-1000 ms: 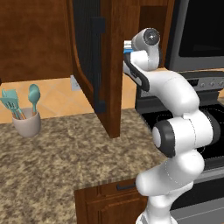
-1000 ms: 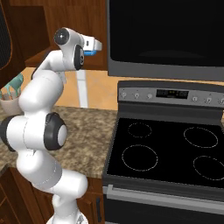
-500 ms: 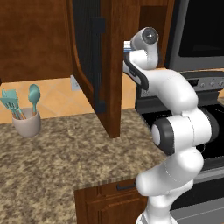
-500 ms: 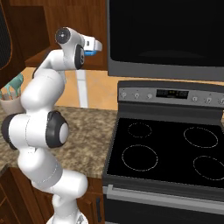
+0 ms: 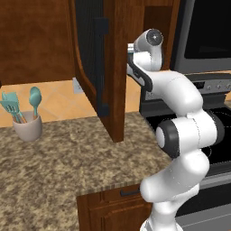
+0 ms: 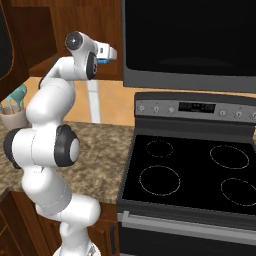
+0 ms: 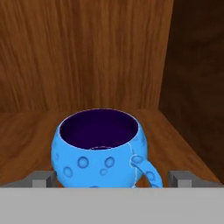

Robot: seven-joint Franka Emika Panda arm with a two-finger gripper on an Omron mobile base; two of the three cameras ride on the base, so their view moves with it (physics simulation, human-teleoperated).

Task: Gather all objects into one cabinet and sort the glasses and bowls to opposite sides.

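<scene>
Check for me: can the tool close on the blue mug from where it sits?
Probably yes. In the hand view the blue mug stands upright on the cabinet floor, between the tool's fingertips, which are spread either side. Nothing blocks them.

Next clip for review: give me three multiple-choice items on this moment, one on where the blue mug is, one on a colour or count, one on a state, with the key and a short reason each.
1. Where is the blue mug?
A. On the stove top
B. On a wooden cabinet shelf, near its side wall
C. In the utensil holder

2. What colour are the utensils in the pale holder on the counter?
A. Teal
B. Red
C. Black

3. How does the cabinet door stand?
A. Shut flat
B. Taken off and lying on the counter
C. Swung open toward the counter

Key:
1 B: the hand view shows the mug upright on wood, with a wooden back wall behind it and a side wall on the right of that view.
2 A: the left base view shows teal spoon and spatula heads.
3 C: the left base view shows the door edge-on, its black bar handle facing left.
</scene>
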